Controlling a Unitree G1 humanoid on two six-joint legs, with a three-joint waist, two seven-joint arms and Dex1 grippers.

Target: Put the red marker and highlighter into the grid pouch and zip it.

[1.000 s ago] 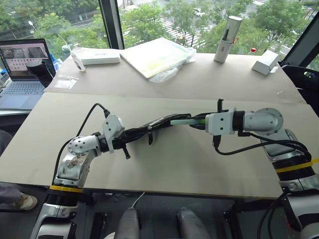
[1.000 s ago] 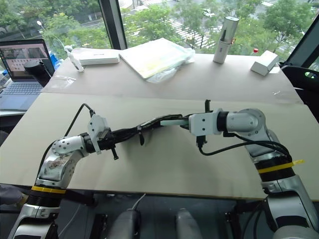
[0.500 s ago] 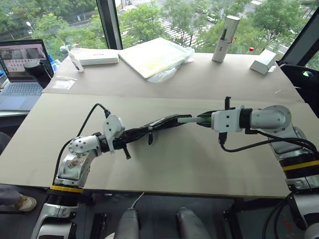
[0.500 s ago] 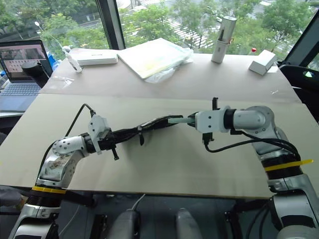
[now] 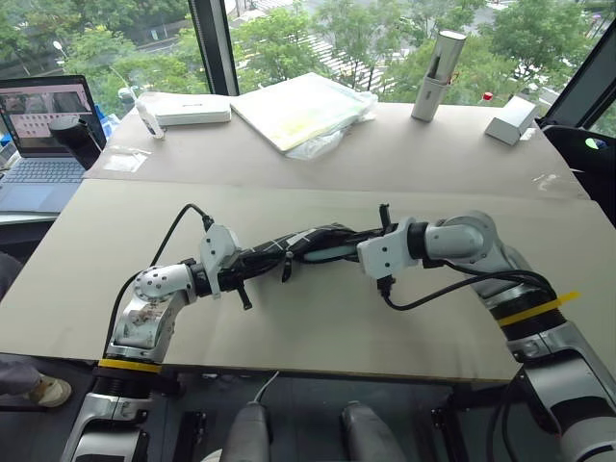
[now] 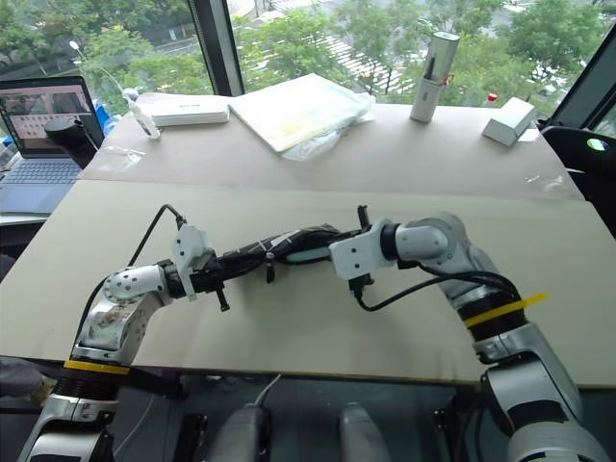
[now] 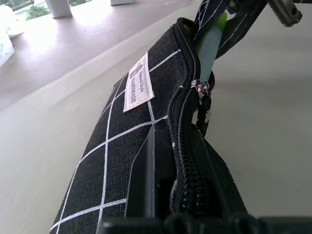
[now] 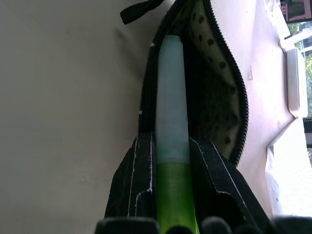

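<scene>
The right gripper pushes the highlighter into the grid pouch.

Head views look down over the table; wrist views sit close on the grid pouch.

Our left gripper reaches level toward the right, jaws clamped on the grid pouch. Our right gripper angles down leftward, fingers pinching the highlighter, arms meeting mid-table.
</scene>
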